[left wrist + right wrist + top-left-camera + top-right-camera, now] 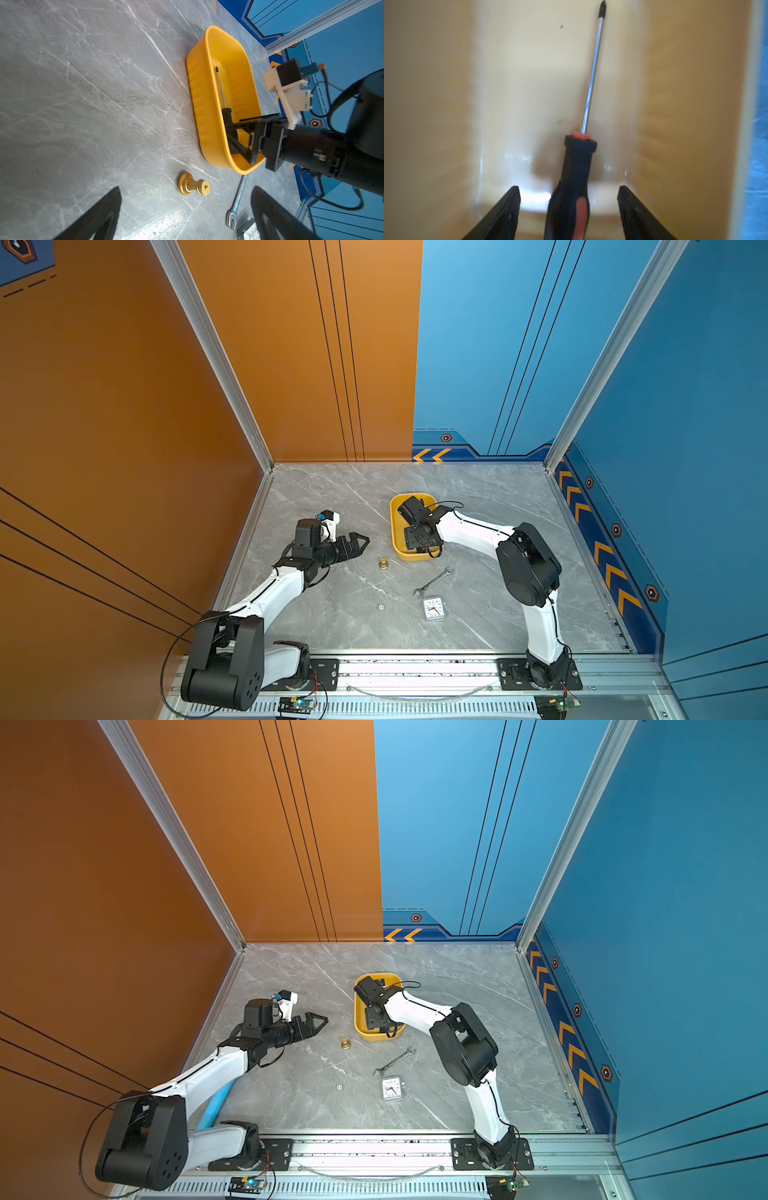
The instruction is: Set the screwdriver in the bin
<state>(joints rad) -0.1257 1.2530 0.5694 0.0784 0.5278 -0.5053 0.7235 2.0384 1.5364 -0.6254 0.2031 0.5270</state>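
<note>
Right end effector released, fingers spread wide, lowered inside bin. Screwdriver lying on bin floor, handle between fingers with clear gap each side, shaft pointing straight ahead of end effector along bin's length. Left end effector released, empty, above desk; small brass piece just ahead of it, bin beyond. Wrench on desk outside bin, behind right end effector.

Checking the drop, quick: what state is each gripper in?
Left gripper: open, empty.
Right gripper: open, holding nothing; the screwdriver lies in the bin.
</note>
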